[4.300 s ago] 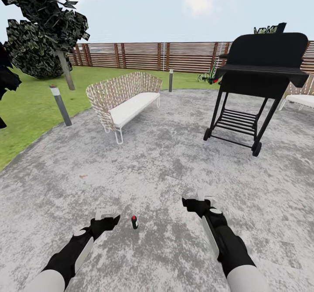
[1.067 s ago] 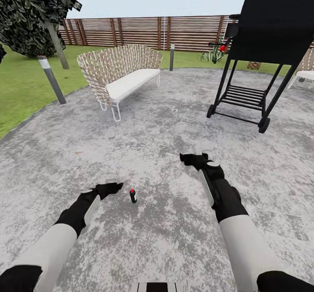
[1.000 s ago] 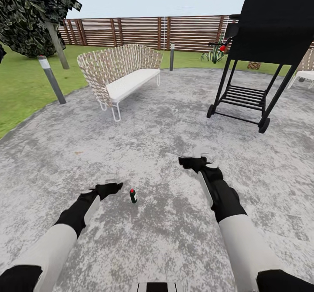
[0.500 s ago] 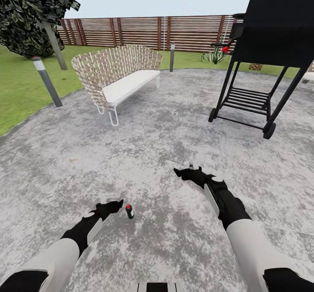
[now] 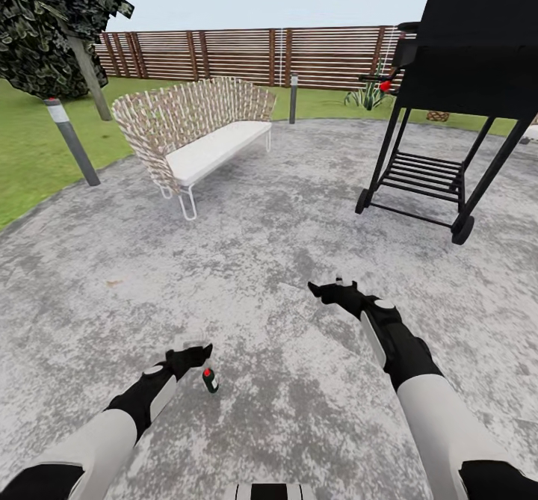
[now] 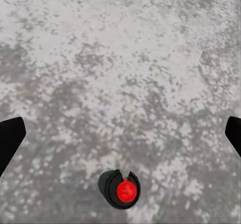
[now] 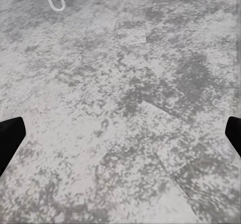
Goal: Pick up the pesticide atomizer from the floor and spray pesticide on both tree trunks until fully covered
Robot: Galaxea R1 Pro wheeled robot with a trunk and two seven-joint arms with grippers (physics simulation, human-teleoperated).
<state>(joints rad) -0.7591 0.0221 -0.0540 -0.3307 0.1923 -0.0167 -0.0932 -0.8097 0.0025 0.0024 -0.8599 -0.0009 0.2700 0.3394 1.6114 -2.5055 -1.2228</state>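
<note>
Presently, the pesticide atomizer (image 5: 210, 380) is seen ungrasped, upright on the paving, just beside the spread left claw (image 5: 196, 354). The right claw (image 5: 329, 290) is held open (empty); pickup and both trunks' spraying are judged outstanding.

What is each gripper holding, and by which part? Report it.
Nothing is held. Both the left gripper and right gripper are open; the pesticide atomizer stands untouched on the paving.

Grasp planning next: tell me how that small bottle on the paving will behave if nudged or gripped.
The bottle stands upright, narrow and taller than wide, so a sideways nudge from the left gripper would probably tip it. From above its body looks round, so once down it may roll. It looks rigid and likely light.
</note>
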